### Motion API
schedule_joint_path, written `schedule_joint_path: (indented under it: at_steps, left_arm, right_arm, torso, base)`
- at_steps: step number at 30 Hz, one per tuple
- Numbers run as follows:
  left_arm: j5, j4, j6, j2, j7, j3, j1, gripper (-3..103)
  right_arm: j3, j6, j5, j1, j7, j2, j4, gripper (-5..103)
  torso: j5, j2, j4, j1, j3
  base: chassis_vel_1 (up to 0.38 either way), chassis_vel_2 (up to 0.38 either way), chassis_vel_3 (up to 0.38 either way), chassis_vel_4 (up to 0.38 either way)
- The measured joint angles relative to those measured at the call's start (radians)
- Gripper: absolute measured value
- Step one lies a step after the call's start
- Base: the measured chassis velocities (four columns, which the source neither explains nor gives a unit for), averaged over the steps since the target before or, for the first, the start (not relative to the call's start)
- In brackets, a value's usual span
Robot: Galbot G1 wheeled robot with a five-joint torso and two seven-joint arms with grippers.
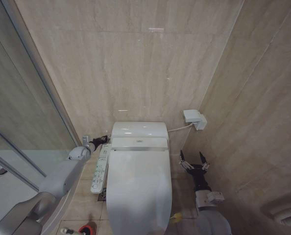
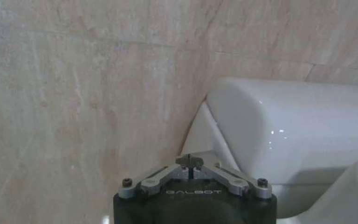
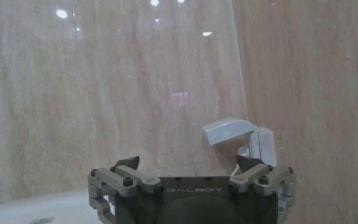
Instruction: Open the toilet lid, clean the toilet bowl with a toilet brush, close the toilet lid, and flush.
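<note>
One toilet lid point(image 1: 138, 188) lies shut, and every count here starts from it. Behind it sits one white tank point(image 1: 138, 130). On its left side is one control panel point(image 1: 101, 169). Two grippers flank it: the left gripper point(image 1: 102, 140) and the right gripper point(image 1: 193, 161). One wall box point(image 1: 194, 119) hangs right of the tank. Near the lid's front left is one red holder point(image 1: 86, 228), perhaps the brush's.

Beige marbled wall tiles point(image 1: 135, 63), white wall-mounted box point(image 1: 194, 119) near the corner, glass shower door point(image 1: 18, 112), white control panel point(image 1: 101, 169) with buttons, tiled floor point(image 1: 86, 200)
</note>
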Motion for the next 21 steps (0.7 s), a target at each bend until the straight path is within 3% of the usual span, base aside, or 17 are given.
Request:
schedule_joint_path:
  at_steps: [21]
  left_arm:
    - [0.040,-0.033,-0.044,0.019,-0.039,0.002,0.001,0]
  right_arm:
    - [0.000,0.000,0.000,0.000,0.000,0.000,0.000,100]
  torso:
    - [0.0003,0.000,0.0001,0.000,0.000]
  base:
    - [0.000,0.000,0.000,0.000]
